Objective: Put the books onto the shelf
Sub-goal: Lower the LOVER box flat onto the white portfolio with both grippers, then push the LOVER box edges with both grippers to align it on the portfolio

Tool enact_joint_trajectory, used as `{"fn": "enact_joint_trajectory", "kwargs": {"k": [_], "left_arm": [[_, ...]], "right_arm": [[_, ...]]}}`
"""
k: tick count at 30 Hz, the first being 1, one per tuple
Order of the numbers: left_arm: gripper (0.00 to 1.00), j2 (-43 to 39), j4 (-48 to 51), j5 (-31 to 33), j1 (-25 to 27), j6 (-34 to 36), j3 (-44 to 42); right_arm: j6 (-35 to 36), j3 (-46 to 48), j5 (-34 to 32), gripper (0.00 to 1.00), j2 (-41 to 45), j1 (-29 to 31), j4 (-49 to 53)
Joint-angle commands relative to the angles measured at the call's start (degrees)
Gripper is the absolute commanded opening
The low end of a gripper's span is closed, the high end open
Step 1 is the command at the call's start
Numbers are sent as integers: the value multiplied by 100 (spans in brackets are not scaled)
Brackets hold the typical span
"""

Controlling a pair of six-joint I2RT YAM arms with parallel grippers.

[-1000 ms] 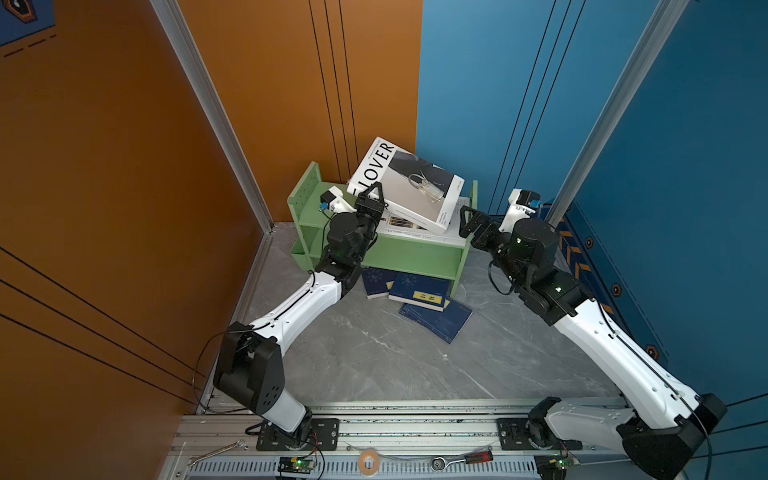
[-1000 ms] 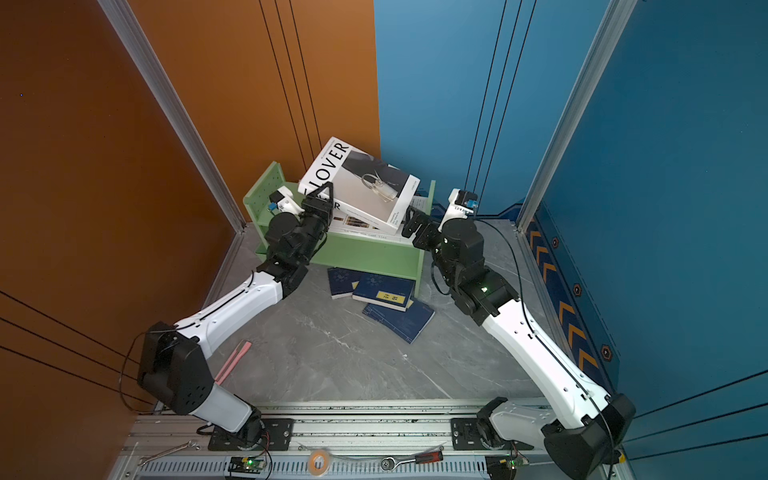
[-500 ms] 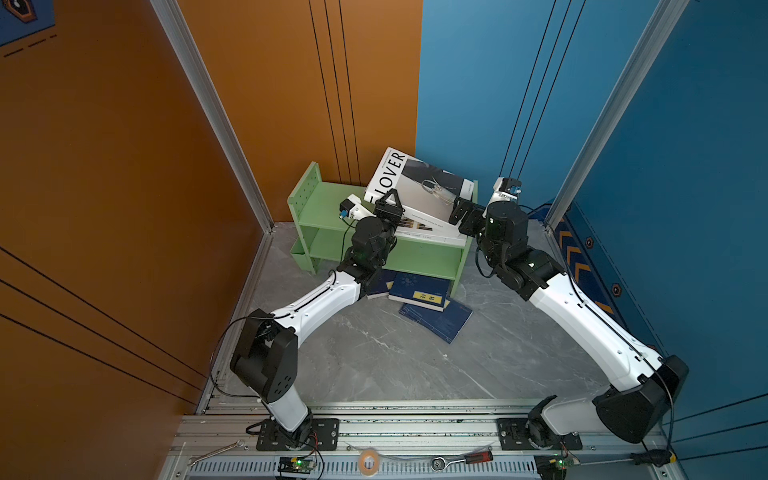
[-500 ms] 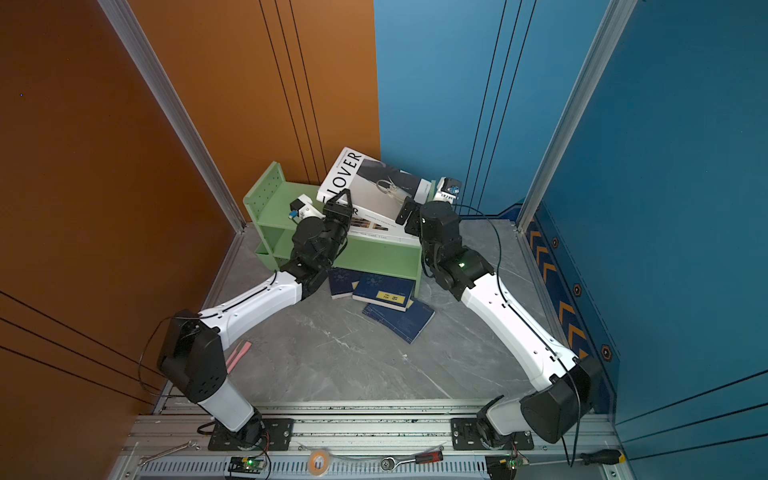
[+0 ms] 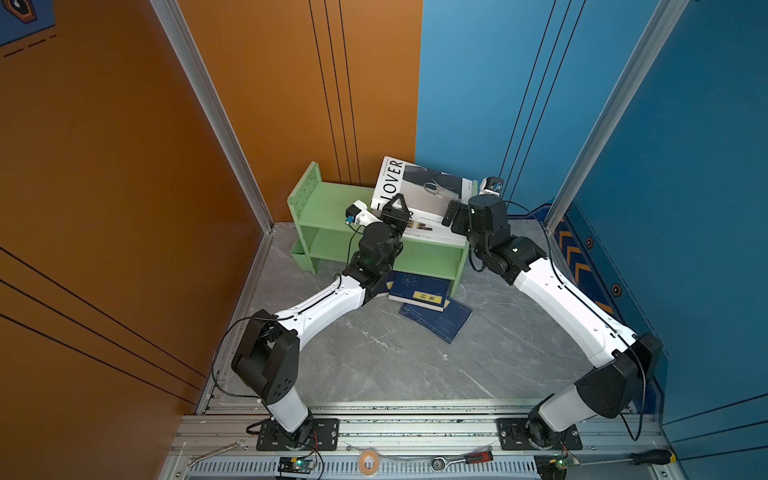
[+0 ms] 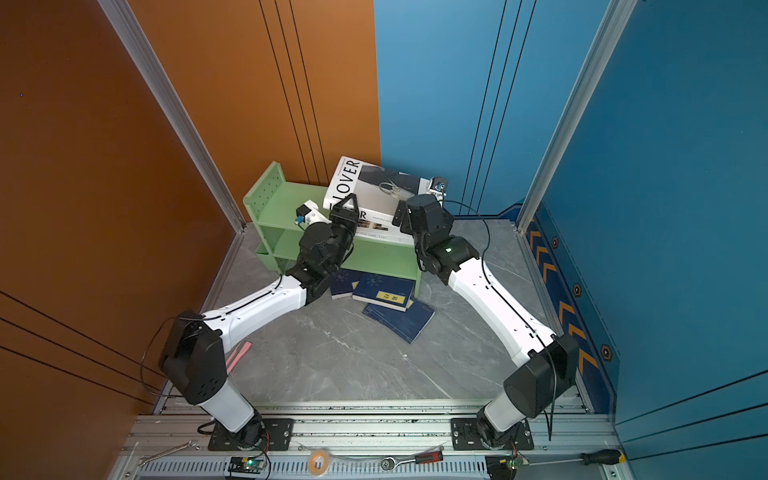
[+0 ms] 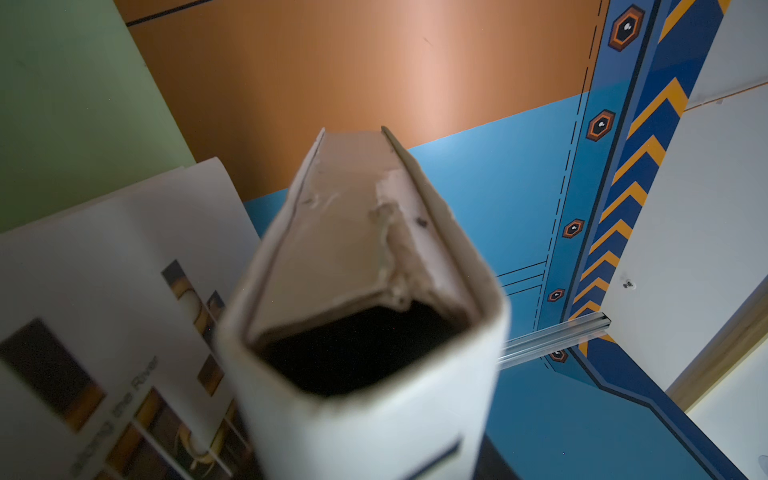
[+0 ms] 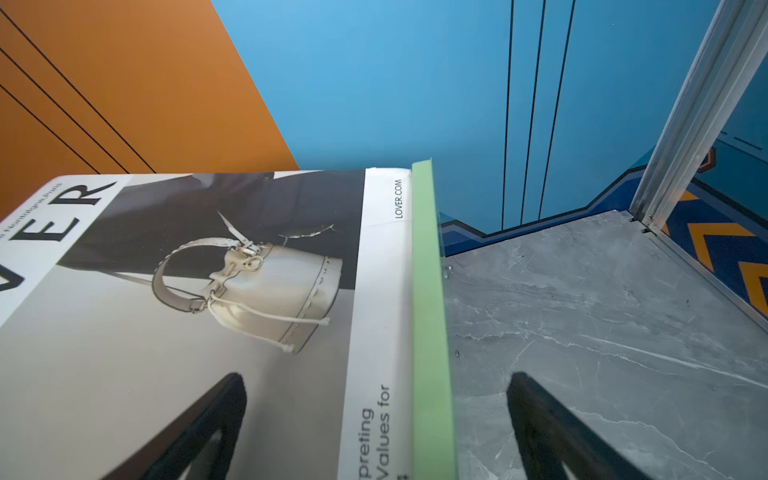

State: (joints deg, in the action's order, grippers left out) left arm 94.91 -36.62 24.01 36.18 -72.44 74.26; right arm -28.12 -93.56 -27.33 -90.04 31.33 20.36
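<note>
Right wrist view reads best: the LOVER book [image 8: 187,291] shows "ER" of its big title, a grey photo of a pale bucket bag, "LOVER.COM" along its white margin and "Values for" lower down. Left wrist view shows blurred lettering ending in "the River" on the black-and-gold book [image 7: 104,332], with the LOVER book's hollow spine end filling the middle.

Both white books lie stacked on the top tier of the shelf [image 5: 328,203], the LOVER book uppermost and turned askew, its far edge against the green side panel [image 8: 430,332]. The three navy books [image 5: 419,286] lie overlapping on the counter [image 5: 374,353] at the shelf's foot. One bears a yellow label too small to read, and one is partly hidden by the left arm.

The left hand [image 5: 398,204] sits at the near corner of the LOVER book; I cannot tell whether it grips. The right hand [image 8: 376,376] is spread wide and released, one finger over the cover, the other over the counter, straddling the side panel. Both arms stretch forward, elbows low.

A spanner [image 5: 216,453], tape roll [image 5: 368,459] and screwdriver [image 5: 623,457] lie along the front rail.
</note>
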Motion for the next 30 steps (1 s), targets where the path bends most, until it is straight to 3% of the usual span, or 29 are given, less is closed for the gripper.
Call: {"fn": "enact_joint_trajectory", "kwargs": {"k": [1,9,15,22,30], "left_arm": [[49,-362,-21,-36,73,155,-59],[78,-762,497,-208,41,183,-198],[92,-1086,1241,-376,-73,249,-141],[99,-1299,2445,-997,-651,338,7],[98,-1740,3705,-1925,-1731,1357,141]], "right_arm": [[71,-233,-219,100,-71,-48,473],[-23,-200,-279,100,-104,-112,793],[-95,-108,-255,100,-74,-136,838],[-170,-26,-152,100,-88,-136,855],[-167,23,-5,100,-24,-136,886]]}}
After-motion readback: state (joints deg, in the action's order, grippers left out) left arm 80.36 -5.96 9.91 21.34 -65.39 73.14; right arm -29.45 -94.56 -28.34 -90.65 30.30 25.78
